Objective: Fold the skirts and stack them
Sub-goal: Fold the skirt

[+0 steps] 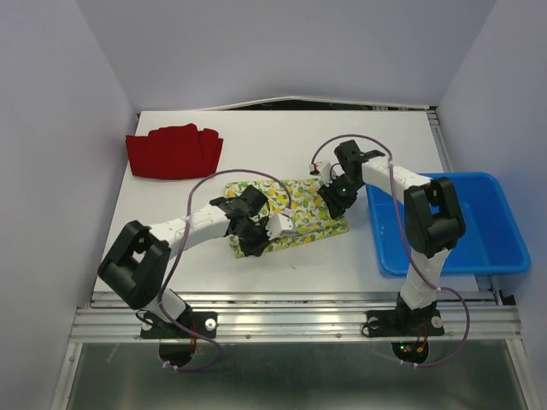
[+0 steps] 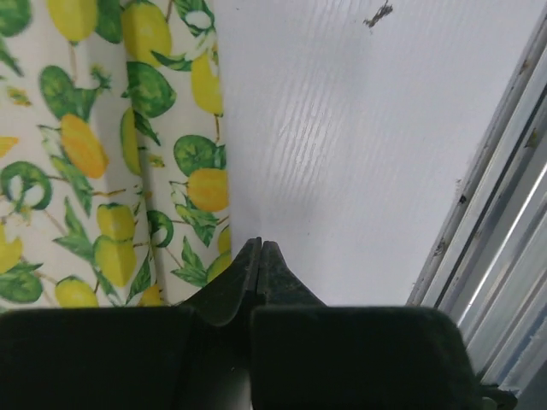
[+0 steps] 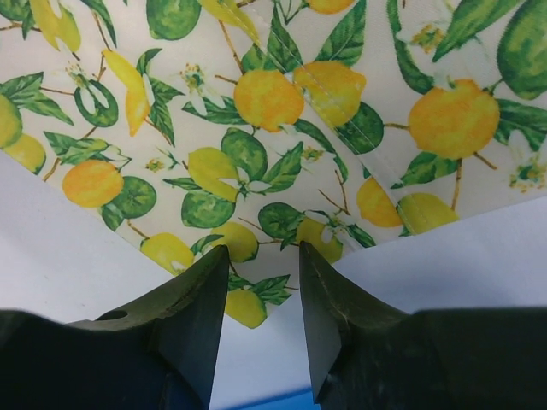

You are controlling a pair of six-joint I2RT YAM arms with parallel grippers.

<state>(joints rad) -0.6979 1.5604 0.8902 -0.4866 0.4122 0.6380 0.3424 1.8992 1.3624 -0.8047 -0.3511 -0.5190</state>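
The lemon-print skirt lies flat mid-table, white with yellow lemons and green leaves. My left gripper is shut and empty at its near-left edge; in the left wrist view the closed gripper sits on bare table just beside the skirt's hem. My right gripper is open over the skirt's right corner; in the right wrist view its gripper straddles the corner of the cloth. The red skirt lies folded at the far left.
A blue plastic bin stands at the right, beside the right arm. The table's metal front rail runs close to the left gripper. Cables loop over both arms.
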